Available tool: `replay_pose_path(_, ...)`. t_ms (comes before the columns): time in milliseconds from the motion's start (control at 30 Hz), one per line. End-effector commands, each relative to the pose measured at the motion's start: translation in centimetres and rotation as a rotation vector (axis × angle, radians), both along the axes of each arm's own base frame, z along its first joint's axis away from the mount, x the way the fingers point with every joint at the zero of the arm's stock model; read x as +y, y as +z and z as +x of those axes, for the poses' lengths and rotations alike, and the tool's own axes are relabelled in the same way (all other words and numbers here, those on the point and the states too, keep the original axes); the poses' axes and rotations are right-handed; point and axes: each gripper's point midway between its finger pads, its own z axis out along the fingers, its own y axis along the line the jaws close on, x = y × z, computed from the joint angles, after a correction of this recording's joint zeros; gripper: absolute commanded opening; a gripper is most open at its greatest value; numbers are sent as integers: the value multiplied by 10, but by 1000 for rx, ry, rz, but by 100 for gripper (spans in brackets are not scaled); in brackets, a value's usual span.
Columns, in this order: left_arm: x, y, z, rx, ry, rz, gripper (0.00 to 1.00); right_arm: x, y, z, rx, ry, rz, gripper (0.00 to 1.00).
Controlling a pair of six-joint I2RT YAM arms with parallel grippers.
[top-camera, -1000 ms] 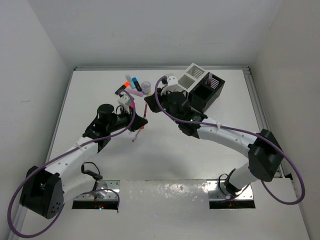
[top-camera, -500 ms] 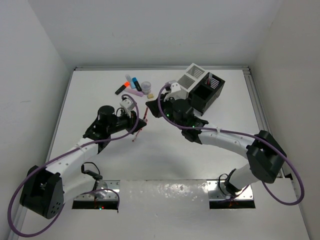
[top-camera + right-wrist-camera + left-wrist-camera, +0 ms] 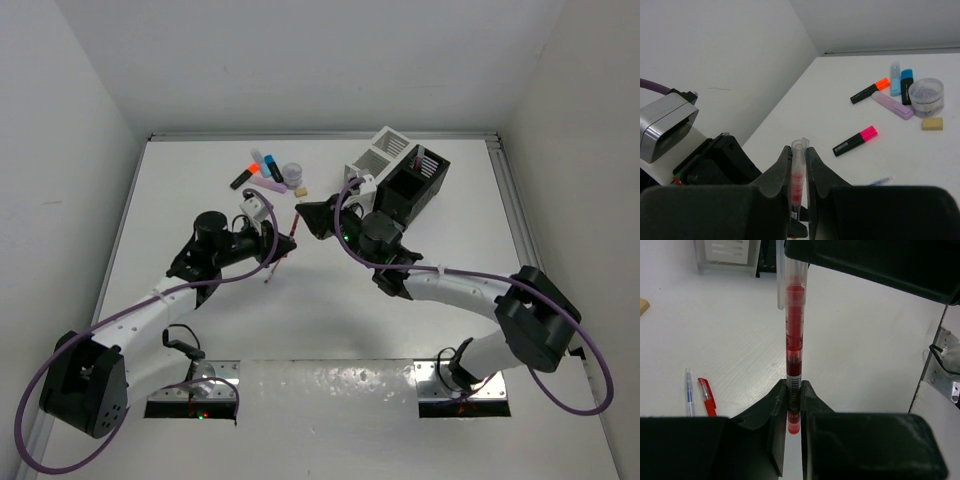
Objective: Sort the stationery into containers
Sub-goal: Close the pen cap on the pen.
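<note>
White table [image 3: 330, 310], seen from above. You find plain white walls on three sides: back wall [image 3: 320, 60] at 12 o'clock, left wall [image 3: 60, 180] at 9 o'clock, right wall [image 3: 590, 120] at 3 o'clock. A metal rail [image 3: 515, 200] borders the table's 3 o'clock edge. A shiny metal strip [image 3: 330, 378] lies along its 6 o'clock edge.

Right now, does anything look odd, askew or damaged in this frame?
One thing: the red pen is clamped at both ends at once, the left gripper on one end and the right gripper on the other, off the table. It looks like a handover. Nothing seems spilled or damaged.
</note>
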Motion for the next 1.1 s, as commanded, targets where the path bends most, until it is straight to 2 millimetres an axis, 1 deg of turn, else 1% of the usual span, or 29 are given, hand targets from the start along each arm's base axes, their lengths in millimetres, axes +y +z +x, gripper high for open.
replay_pose_path(0, 3, 140, 20, -477, 50, -210, 0, 12, -110, -55, 236, 185, -299, 0)
replay_pose_path(67, 3, 143, 20, -489, 54, -213, 0, 10, -118, -57, 227, 174, -345, 0)
replay_pose_path(100, 4, 148, 19, -501, 56, -218, 0, 8, -128, -60, 238, 172, -353, 0)
replay_pose_path(167, 4, 155, 19, -526, 57, -233, 0, 6, -137, -63, 259, 171, -347, 0)
replay_pose_path(200, 5, 160, 19, -538, 58, -241, 0, 4, -147, -66, 276, 173, -360, 0)
replay_pose_path(267, 6, 168, 18, -568, 62, -256, 0, 4, -157, -70, 285, 177, -388, 0)
replay_pose_path(333, 7, 173, 20, -588, 71, -258, 0, 2, -171, -74, 298, 177, -434, 0)
replay_pose_path(400, 11, 181, 22, -617, 94, -263, 0, 1, -181, -80, 303, 173, -462, 0)
replay_pose_path(467, 13, 183, 25, -628, 110, -263, 0, -1, -191, -85, 314, 178, -487, 0)
replay_pose_path(633, 17, 187, 27, -647, 134, -259, 0, 2, -203, -97, 328, 199, -514, 0)
replay_pose_path(800, 25, 188, 36, -650, 184, -250, 0, -3, -213, -103, 343, 200, -528, 0)
replay_pose_path(933, 28, 187, 39, -646, 198, -244, 0, -7, -216, -102, 340, 189, -548, 0)
replay_pose_path(1067, 24, 182, 37, -627, 172, -239, 0, -4, -215, -100, 332, 193, -551, 0)
